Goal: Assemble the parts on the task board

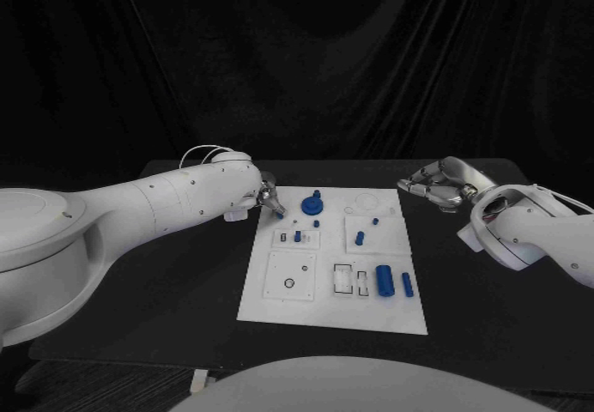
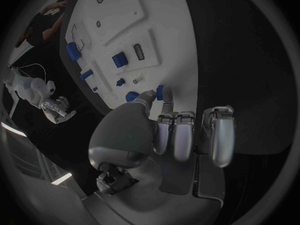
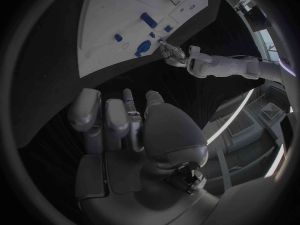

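The white task board (image 1: pixel 324 300) lies in the middle of the table. On its far half stand a round blue part (image 1: pixel 312 206) and several small blue pegs (image 1: pixel 360 238). Two blue cylinders (image 1: pixel 385 281) lie near its right edge. My left hand (image 1: pixel 266 199) hovers at the board's far left corner. In the left wrist view its thumb and a fingertip pinch a small blue part (image 2: pixel 161 90), and the other fingers (image 2: pixel 185 135) are curled in. My right hand (image 1: pixel 433 187) hangs off the far right corner, over bare table, fingers (image 3: pixel 115 117) curled in on nothing.
The black table (image 1: pixel 495 300) runs wide on both sides of the board. The board carries raised white square blocks (image 1: pixel 292 276) and slotted recesses (image 1: pixel 342 278) on its near half. A black curtain closes the back.
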You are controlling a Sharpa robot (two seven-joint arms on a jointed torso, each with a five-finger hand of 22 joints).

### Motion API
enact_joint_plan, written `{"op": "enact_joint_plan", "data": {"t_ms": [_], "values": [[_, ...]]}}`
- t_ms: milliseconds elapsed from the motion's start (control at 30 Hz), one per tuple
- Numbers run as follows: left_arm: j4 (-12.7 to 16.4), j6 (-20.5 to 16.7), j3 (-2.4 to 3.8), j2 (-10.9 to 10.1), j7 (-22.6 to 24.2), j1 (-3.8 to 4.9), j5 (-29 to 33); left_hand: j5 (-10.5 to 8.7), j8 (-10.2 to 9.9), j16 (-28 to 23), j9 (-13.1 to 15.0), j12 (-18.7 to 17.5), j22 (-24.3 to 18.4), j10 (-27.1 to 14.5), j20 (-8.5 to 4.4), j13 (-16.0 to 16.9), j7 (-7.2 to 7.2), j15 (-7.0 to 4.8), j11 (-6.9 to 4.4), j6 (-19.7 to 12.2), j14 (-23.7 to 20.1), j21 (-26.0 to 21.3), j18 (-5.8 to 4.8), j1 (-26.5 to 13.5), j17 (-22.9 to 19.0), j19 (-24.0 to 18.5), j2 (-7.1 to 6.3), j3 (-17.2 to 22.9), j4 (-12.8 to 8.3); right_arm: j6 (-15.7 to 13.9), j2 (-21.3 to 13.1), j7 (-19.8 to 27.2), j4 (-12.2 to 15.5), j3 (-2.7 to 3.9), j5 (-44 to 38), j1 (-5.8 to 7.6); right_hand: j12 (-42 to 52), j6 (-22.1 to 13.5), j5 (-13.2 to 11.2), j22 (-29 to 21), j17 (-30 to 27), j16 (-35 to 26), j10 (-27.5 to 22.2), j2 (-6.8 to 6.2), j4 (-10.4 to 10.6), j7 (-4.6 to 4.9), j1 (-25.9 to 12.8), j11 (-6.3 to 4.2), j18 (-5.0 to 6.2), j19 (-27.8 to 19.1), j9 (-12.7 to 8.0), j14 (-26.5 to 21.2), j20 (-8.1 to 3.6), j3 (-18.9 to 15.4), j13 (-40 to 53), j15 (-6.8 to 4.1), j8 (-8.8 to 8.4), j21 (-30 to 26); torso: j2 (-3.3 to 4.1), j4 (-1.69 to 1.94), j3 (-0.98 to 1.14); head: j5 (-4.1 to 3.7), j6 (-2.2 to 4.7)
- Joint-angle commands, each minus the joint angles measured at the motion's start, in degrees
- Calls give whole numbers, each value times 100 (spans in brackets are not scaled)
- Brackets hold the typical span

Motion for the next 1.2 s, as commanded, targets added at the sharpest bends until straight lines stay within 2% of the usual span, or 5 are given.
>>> {"op": "enact_joint_plan", "data": {"t_ms": [33, 267, 600, 800, 1200], "values": [[18, 49, 5, 12, 96, -11, 5, 60, -43, 15, 4, -3, 1257, 597, -13, 1508, 4, -8, -5, 39, 616, -40, 2, 53, 1509, 164, -27, 156, -60, 37, -7, -66, 1, 4, -6, -18, -14, 33, 10, 356, -12, 3, 265, -4, 23, -11, 75, 9, 15, 159, -7, 134, 36, 17, 42, -35, 17, -19, 1, 2, 1, 2, -1], [33, 42, 5, -4, 107, -11, 5, 165, -62, 15, 27, -3, 1262, 597, -15, 1508, 7, -9, -6, 39, 616, -52, 3, 44, 1509, 161, -107, 490, -158, 47, -10, -70, -2, 4, -6, -24, -14, 34, 10, 357, -14, 2, 265, -1, 24, -11, 75, 9, 15, 159, -7, 134, 36, 18, 42, -34, 17, -17, 1, 0, 0, 6, -1], [202, -97, 5, -126, 217, -11, 5, 558, -58, 15, 75, -3, 1279, 597, -29, 1508, -5, -24, -21, 133, 616, -52, 0, -20, 1509, 176, -359, 1216, -447, 83, 0, -79, -22, 4, -6, -35, -16, 35, 13, 354, -20, -3, 263, 15, 30, -9, 77, 11, 17, 157, -8, 132, 37, 25, 38, -33, 17, -29, -2, 0, 1, 25, -1], [467, -95, 6, -298, 225, 10, 5, 556, -48, 15, 73, -3, 1280, 597, -33, 1508, -19, -32, -32, 202, 616, -53, 0, -69, 1509, 179, -430, 1344, -501, 104, -12, -95, -27, 4, -6, -38, -17, 35, 13, 355, -17, 0, 261, 17, 32, -8, 77, 12, 17, 157, -9, 132, 38, 25, 35, -32, 16, -27, 0, 1, -1, 7, -1], [1128, 252, 7, -697, 61, 308, 5, 458, -76, 15, 46, -3, 1262, 597, -38, 1508, -17, -37, -32, 228, 616, -106, 13, -164, 1509, 146, -493, 1457, -520, 120, -34, -113, -25, 4, -6, -42, -19, 34, 12, 354, -23, -5, 260, 22, 35, -7, 76, 12, 17, 156, -9, 130, 38, 26, 31, -32, 16, -33, -4, 0, -1, 3, -1]]}}
